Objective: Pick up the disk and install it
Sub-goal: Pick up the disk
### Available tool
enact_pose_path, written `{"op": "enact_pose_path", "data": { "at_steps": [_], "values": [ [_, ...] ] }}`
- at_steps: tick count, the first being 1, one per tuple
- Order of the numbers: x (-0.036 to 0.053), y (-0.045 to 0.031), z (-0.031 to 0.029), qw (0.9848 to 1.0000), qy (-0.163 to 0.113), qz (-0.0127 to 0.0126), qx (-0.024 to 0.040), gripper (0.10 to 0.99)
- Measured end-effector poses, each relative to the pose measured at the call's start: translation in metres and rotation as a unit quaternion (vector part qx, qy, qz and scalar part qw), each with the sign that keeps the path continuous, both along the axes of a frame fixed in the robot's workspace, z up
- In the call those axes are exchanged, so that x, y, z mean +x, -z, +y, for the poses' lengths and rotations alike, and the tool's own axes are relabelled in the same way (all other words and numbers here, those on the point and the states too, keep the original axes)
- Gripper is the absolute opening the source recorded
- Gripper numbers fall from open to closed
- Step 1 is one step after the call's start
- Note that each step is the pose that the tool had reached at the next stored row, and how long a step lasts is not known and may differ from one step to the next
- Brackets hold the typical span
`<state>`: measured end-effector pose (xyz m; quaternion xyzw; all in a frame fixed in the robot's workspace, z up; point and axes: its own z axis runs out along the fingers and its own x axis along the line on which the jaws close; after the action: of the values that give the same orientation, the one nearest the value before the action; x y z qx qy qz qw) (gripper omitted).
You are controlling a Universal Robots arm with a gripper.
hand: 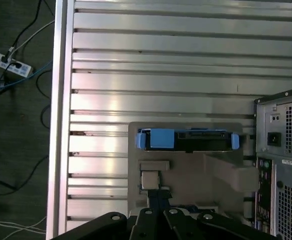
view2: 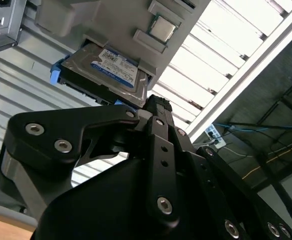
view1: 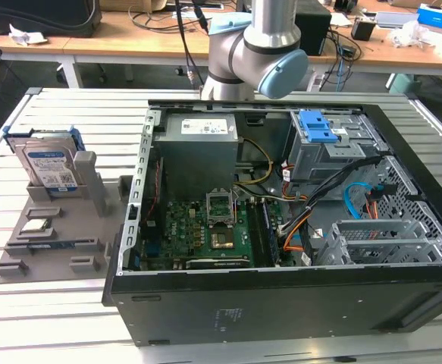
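Hand [hand: 155,192] [view2: 158,105] closed in both wrist views, fingers pressed together, gripping nothing. Hangs in the air over the grey fixture [hand: 186,175], touching none of it.

Lined up just off the fingertips in the first wrist view: small square processor chip [hand: 150,179] [view2: 162,29], lying flat in its own pocket of the fixture. Just past the chip: the disk [hand: 188,139] [view2: 103,67], standing on its long edge in a slot of the same fixture. Blue side rails clipped on both ends, white and blue label facing out in the second wrist view. Not lifted, apart from the hand.

In the exterior view: disk [view1: 48,163] upright at the far end of the fixture [view1: 69,227], chip [view1: 36,226] flat nearer the camera. All on the exterior view's left of the open computer case [view1: 281,303]. Fixture and case both sitting on the slatted metal desk [view1: 46,318], fixture just beside the case.

Inside the case: green motherboard [view1: 198,231], grey power supply box [view1: 198,148], and a grey drive cage [view1: 323,133] with blue latch toward the exterior view's right. Orange cables [view1: 296,227] between board and cage. Grey and light blue arm [view1: 258,53] rising behind the case.

Beyond the desk edge in the first wrist view: dark floor [hand: 15,150] with a white power strip [hand: 8,62] and loose leads.
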<state>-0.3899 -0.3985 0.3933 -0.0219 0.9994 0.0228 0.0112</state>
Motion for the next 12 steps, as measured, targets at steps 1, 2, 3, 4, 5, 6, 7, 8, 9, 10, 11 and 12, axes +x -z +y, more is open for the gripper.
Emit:
{"op": "enact_pose_path", "data": {
  "at_steps": [1, 2, 3, 4, 5, 6, 7, 8, 9, 10, 11, 12],
  "values": [
    [0.0000, -0.0001, 0.0000, 1.0000, -0.009, 0.0000, 0.0000, 0.106],
    [0.0000, 0.0000, 0.0000, 0.9998, -0.020, 0.0000, 0.0000, 0.106],
    [0.0000, 0.0000, 0.0000, 0.9996, -0.028, 0.0000, 0.0000, 0.106],
    [0.0000, 0.0000, 0.0000, 0.9994, -0.035, 0.0000, 0.0000, 0.106],
    [0.0000, 0.0000, 0.0000, 0.9989, -0.048, 0.0000, 0.0000, 0.106],
    [0.0000, 0.0000, 0.0000, 0.9985, -0.055, 0.0000, 0.0000, 0.106],
    [0.0000, 0.0000, 0.0000, 0.9980, -0.062, 0.0000, 0.0000, 0.106],
    [0.0000, 0.0000, 0.0000, 0.9972, -0.075, 0.0000, 0.0000, 0.106],
    [0.0000, 0.0000, 0.0000, 0.9966, -0.082, 0.0000, 0.0000, 0.106],
    [0.0000, 0.0000, 0.0000, 0.9962, -0.087, 0.0000, 0.0000, 0.106],
    [0.0000, 0.0000, 0.0000, 0.9957, -0.093, 0.0000, 0.0000, 0.106],
    [0.0000, 0.0000, 0.0000, 0.9953, -0.097, 0.0000, 0.0000, 0.106]
  ]
}}
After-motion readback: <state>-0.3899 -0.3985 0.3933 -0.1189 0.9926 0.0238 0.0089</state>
